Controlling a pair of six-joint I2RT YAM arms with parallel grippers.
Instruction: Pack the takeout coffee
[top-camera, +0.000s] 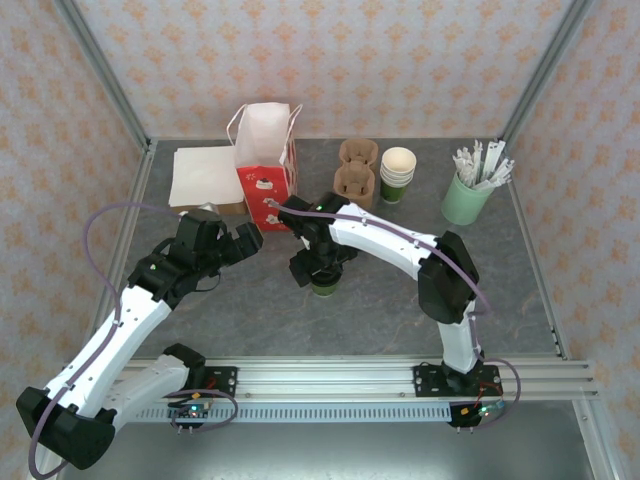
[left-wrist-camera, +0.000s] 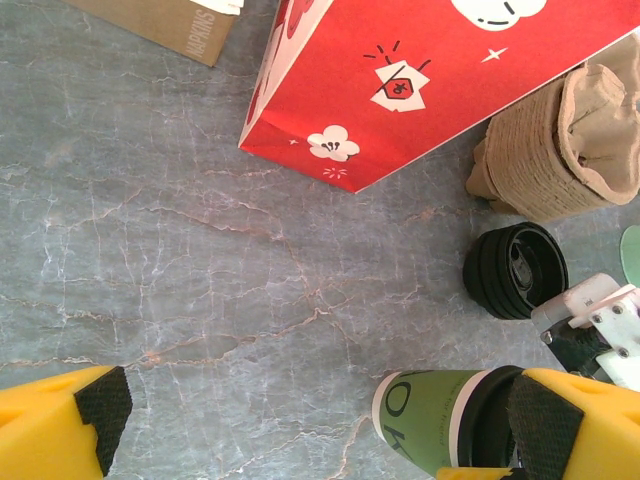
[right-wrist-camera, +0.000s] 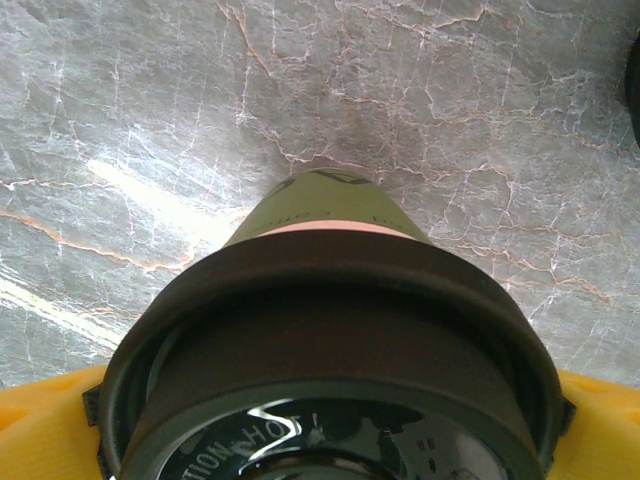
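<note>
One small dark green paper cup with a round black lid (raised "HOT" lettering on top) stands upright mid-table, between the spread fingers of the right pincer. The left pincer hangs spread and empty just left of it. Farther back are one red bag, two brown pulp cup nests and one stack of lidless cups.

Red paper bag upright beside brown pulp cup carriers, stacked lidless cups, pale green stick holder.
</note>
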